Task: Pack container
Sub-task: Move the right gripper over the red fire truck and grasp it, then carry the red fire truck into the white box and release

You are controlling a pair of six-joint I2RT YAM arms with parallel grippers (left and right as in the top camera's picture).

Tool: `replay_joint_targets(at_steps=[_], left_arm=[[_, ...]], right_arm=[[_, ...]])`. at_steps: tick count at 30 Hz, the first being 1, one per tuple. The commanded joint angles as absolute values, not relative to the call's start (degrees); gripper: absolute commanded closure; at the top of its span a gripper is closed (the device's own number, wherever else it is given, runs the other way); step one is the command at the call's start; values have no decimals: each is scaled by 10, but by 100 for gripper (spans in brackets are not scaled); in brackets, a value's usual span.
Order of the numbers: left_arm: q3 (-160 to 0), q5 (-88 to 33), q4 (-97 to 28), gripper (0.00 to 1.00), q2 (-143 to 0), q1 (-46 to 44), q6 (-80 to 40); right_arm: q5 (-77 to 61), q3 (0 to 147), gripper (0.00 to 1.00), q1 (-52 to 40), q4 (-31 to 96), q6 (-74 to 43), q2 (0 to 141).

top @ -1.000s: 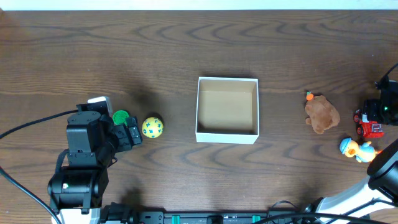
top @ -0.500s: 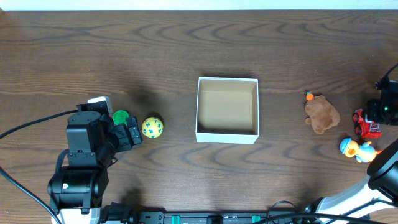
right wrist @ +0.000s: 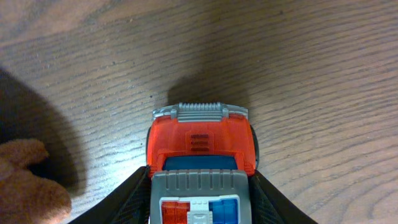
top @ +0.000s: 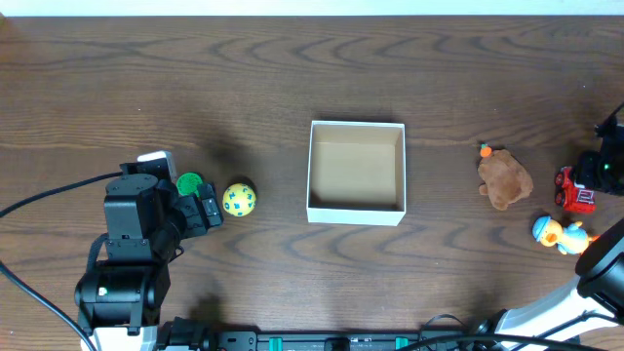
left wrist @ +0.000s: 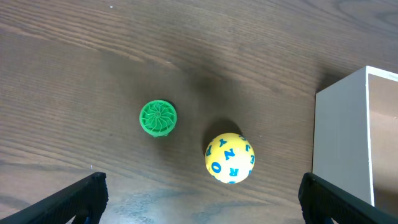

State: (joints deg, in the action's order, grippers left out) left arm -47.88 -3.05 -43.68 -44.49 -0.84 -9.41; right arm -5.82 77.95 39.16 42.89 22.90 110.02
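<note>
The container [top: 357, 212], a white-walled square box with a brown inside, stands open and empty at mid table; its corner shows in the left wrist view [left wrist: 341, 143]. My right gripper [right wrist: 200, 202] is shut on a red and grey toy truck [right wrist: 200, 146] at the far right [top: 575, 191]. My left gripper [left wrist: 202, 205] is open and empty, well above the level of a yellow lettered ball [left wrist: 229, 157] [top: 239, 199] and a green ridged disc [left wrist: 158, 117], both left of the container.
A brown plush toy [top: 505, 179] with an orange bit lies right of the container, and its edge shows in the right wrist view [right wrist: 28, 186]. A yellow and blue duck toy [top: 558, 234] lies in front of the truck.
My right gripper and the truck have shifted very slightly. The left arm and the other toys have not moved.
</note>
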Motion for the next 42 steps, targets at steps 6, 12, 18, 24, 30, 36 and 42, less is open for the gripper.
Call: replay_joint_targets(at_steps=[6, 12, 18, 24, 30, 36, 42], left_arm=[[-490, -35, -439, 2, -445, -7, -102], [-490, -35, -439, 2, -445, -7, -102], [-490, -35, -439, 2, -445, -7, -102], [-490, -35, -442, 2, -445, -7, -102], [-490, -35, -456, 2, -445, -7, -102], [-490, -35, -458, 2, -445, -7, -102], [-490, -35, -460, 2, -445, -7, -102]], right_arm=[[-112, 788, 90, 376, 417, 144, 984], [-121, 788, 96, 288, 420, 92, 853], [-67, 788, 99, 128, 433, 3, 733], [3, 788, 99, -79, 434, -110, 685], [88, 786, 99, -222, 479, -246, 728], [88, 785, 99, -283, 508, -332, 832], [88, 785, 99, -289, 493, -364, 942]])
